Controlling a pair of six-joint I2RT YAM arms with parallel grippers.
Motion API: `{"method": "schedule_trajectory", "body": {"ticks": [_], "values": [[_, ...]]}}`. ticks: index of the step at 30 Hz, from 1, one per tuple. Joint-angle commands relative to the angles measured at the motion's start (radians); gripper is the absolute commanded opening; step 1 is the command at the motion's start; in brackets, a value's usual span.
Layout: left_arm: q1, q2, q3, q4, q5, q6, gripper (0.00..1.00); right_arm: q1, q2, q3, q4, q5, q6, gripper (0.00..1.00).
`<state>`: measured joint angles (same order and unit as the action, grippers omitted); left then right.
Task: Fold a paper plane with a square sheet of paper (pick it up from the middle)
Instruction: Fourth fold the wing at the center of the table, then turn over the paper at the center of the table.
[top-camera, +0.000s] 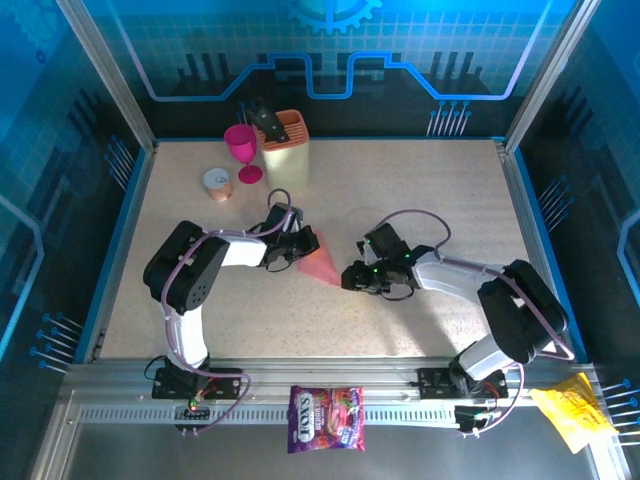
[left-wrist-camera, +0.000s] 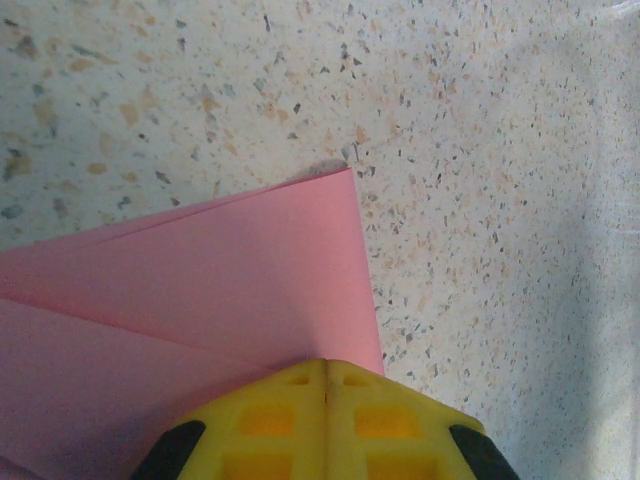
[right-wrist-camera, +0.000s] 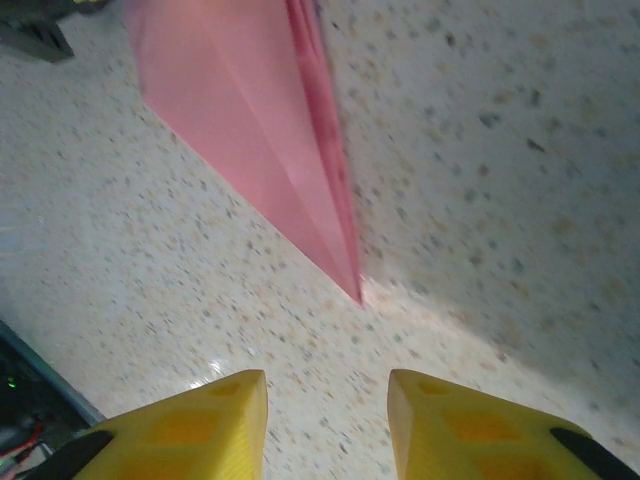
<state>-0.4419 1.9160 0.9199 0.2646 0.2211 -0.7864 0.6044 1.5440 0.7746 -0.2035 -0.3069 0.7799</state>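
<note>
Near the middle of the surface (top-camera: 450, 200) sits the paper plane (top-camera: 320, 260), its tip on the surface. The left arm (top-camera: 190, 270) crouches low, left hand (top-camera: 298, 248) clamped on the plane's wide end. The right arm (top-camera: 470, 275) reaches in low, right hand (top-camera: 352, 277) parted just beside the tip, apart from it.

A robot test cell in a lab is shown: a speckled table (top-camera: 430, 190) is enclosed by an aluminium frame (top-camera: 103, 72) and blue panels (top-camera: 200, 40) printed with gear and circuit graphics, and two arms (top-camera: 190, 275) are bolted to a metal rail (top-camera: 330, 375) at its near edge.
</note>
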Motion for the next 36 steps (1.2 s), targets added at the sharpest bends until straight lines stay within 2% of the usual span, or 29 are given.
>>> {"method": "schedule_trajectory", "body": {"ticks": [1,8,12,20,26,36], "values": [[0.012,0.046,-0.037,-0.089,-0.004,0.01,0.0,-0.005,0.051,0.026,0.021,-0.033,0.047,0.38],[0.028,0.051,-0.054,-0.072,0.012,0.013,0.0,-0.001,0.087,0.01,0.043,-0.004,0.077,0.45],[0.034,0.052,-0.062,-0.061,0.017,0.012,0.0,0.003,0.116,0.003,0.101,-0.036,0.099,0.39],[0.036,0.054,-0.065,-0.056,0.02,0.012,0.0,0.007,0.155,0.016,0.17,-0.073,0.131,0.38],[0.039,0.055,-0.067,-0.052,0.021,0.012,0.0,0.006,0.157,0.023,0.188,-0.069,0.141,0.29],[0.038,0.055,-0.067,-0.051,0.027,0.01,0.0,-0.008,0.213,0.032,0.271,-0.091,0.181,0.3]]}}
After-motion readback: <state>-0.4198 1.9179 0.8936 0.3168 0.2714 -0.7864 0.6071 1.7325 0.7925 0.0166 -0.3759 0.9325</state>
